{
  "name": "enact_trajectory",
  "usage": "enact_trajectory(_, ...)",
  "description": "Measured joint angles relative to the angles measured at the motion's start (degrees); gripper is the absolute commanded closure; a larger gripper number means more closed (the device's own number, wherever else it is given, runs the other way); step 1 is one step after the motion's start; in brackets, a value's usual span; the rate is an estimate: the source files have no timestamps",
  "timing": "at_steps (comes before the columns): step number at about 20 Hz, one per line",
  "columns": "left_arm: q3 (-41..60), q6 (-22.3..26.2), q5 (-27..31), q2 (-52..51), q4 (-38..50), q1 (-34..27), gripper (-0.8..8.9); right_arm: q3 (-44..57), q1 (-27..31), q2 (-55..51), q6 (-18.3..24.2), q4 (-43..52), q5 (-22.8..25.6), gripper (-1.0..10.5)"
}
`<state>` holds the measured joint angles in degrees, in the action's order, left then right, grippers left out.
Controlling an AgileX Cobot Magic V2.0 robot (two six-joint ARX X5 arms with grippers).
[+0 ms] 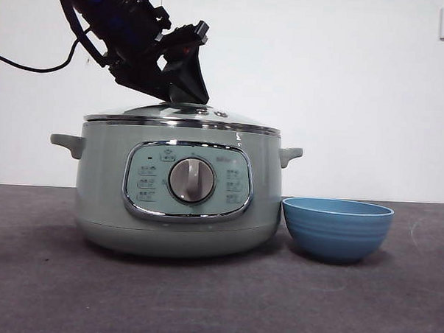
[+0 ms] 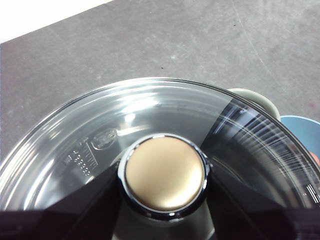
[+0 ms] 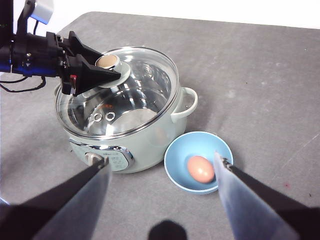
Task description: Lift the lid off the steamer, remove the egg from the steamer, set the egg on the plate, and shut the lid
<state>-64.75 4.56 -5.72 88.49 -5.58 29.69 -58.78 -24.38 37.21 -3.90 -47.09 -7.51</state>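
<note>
Nearest in the front view, the plate sits just beside the steamer, lid on. At my left wrist, my left gripper clamps the lid's knob. At my right wrist, my right gripper hangs open above the egg in the plate.

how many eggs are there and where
1. The egg lies in the plate, beside the steamer. No egg shows through the lid, though the left hand covers part of it.
</note>
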Motion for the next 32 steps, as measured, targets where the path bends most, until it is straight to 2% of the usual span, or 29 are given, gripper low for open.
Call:
enact_trajectory(10,-0.94,-0.57,-0.24,0.00,-3.78,0.00,7.97,0.00,0.00,0.00,0.00,0.00,0.00,5.9)
enact_trajectory(11,-0.96,-0.57,-0.24,0.00,-3.91,0.00,7.24,0.00,0.00,0.00,0.00,0.00,0.00,5.9)
enact_trajectory(13,-1.16,-0.57,-0.22,0.00,-4.26,0.00,5.18,0.00,0.00,0.00,0.00,-0.02,0.00,5.9)
enact_trajectory(15,-1.16,-0.57,-0.22,0.00,-4.24,0.00,4.04,0.00,0.00,0.00,0.00,0.00,0.00,5.9)
enact_trajectory(22,-1.03,-0.50,-0.22,-1.55,-6.03,0.11,4.01,0.00,0.00,0.00,0.00,-0.02,0.00,5.9)
enact_trajectory(27,-1.01,-0.50,-0.26,-8.87,-8.28,0.11,4.02,-0.02,0.00,0.00,0.00,-0.02,-0.07,6.0)
enact_trajectory(32,-1.03,-0.57,-1.09,-20.44,-19.87,0.11,4.04,0.00,0.00,0.00,0.00,-1.70,-6.05,6.0)
